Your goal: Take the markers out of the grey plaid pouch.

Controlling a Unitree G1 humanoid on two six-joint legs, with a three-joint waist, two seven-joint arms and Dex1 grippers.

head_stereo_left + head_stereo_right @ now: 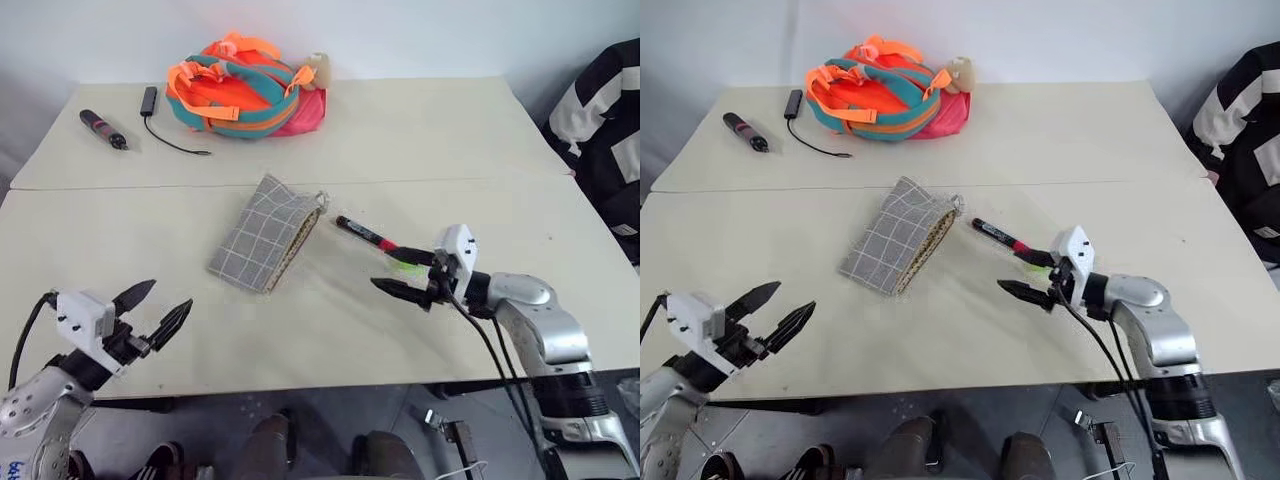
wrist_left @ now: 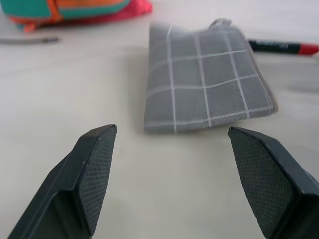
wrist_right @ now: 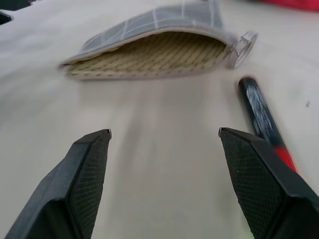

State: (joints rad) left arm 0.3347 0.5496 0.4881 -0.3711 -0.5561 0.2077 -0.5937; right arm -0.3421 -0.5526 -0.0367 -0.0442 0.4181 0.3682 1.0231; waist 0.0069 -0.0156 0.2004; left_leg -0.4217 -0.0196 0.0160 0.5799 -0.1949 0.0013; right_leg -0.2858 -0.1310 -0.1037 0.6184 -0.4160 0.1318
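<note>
Grey pouch (image 1: 262, 235) mid-table, markers (image 1: 367, 234) just right of it, your two grippers (image 1: 152, 309) (image 1: 408, 273) partly open, empty.

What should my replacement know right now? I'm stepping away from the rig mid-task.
Left end effector: open, empty, near the table's front edge.
Right end effector: open, empty, beside the markers.
Grey plaid pouch: lying flat mid-table, mouth open, tan lining visible.
Black-and-red marker and green marker: on the table, right of the pouch.
Done: both markers appear out.
Left: confirm the pouch is empty; its interior is not fully visible.
</note>
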